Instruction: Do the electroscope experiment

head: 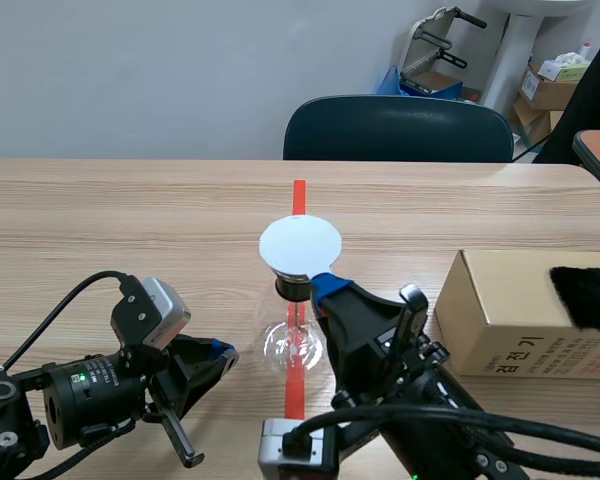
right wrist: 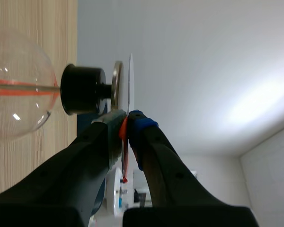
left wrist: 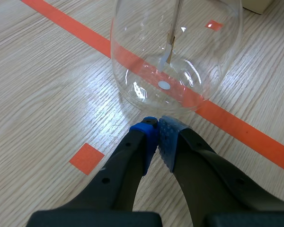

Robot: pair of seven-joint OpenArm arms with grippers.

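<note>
Right hand [head: 322, 284] is clenched on the rim of a white disc [head: 300, 245], holding it flat just over the electroscope [head: 294, 345], which stands on the tape line [head: 299, 195] at the middle of the counter [head: 130, 220], nearer its front edge. Seen from the right wrist, a thin gap shows between the disc and the metal plate [right wrist: 117, 85] on the stopper [right wrist: 83, 90].

Left hand [left wrist: 157, 127] is clenched on nothing. Its tips lie low on the counter, just short of the flask [left wrist: 175, 56], perhaps touching its base; that cannot be told.

Risks, as I judge them:
- The disc is pinched only at its edge, so it could tilt or slip out.
- Nothing holds the flask. A downward or sideways push from the disc on the plate could tip it or slide it off the tape.
- The left tips could nudge the round glass if that arm creeps forward.

A box [head: 510, 310] with a black cloth [head: 588, 295] on it sits by the counter's right edge, close beside the right hand and well apart from the left.
</note>
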